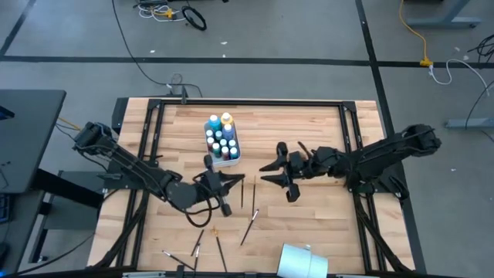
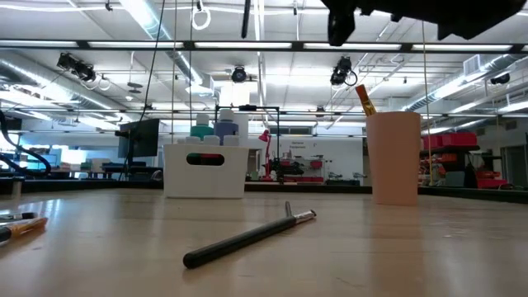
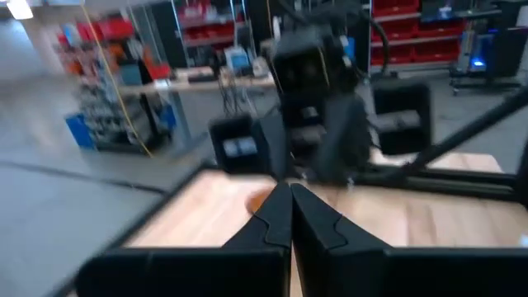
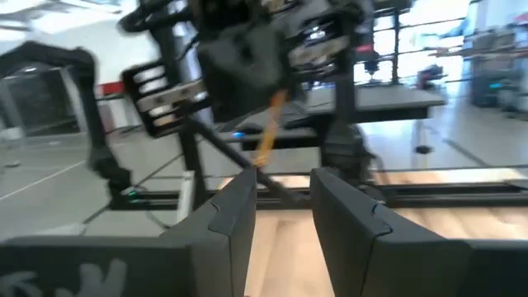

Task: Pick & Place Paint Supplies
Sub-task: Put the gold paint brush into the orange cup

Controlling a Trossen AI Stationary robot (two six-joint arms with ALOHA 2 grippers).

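My left gripper (image 1: 238,181) (image 3: 289,194) hovers above the table's middle, pointing level toward the right, shut on a thin wooden brush (image 4: 268,132) that slants down below it. My right gripper (image 1: 268,171) (image 4: 285,198) faces it from the right, open, with nothing between its fingers. Small paint bottles (image 1: 221,137) stand in a white caddy (image 2: 205,175) toward the far side. Several more brushes (image 1: 248,226) lie flat on the wood nearer the front; one (image 2: 247,238) shows close in the low view. My left gripper pinches the brush between its two shut fingers, at their free ends. The fingers point level toward the table's right and lie across the brush. The wooden handle (image 4: 266,140) hangs slanting below them, clear of the table. Which part of the brush they hold, I cannot tell.
A pale cup (image 1: 297,261) (image 2: 393,157) stands near the front edge with a brush (image 2: 364,99) sticking out of it. Brushes (image 2: 16,223) lie at the low view's left. A black frame (image 1: 150,139) borders the tabletop on three sides.
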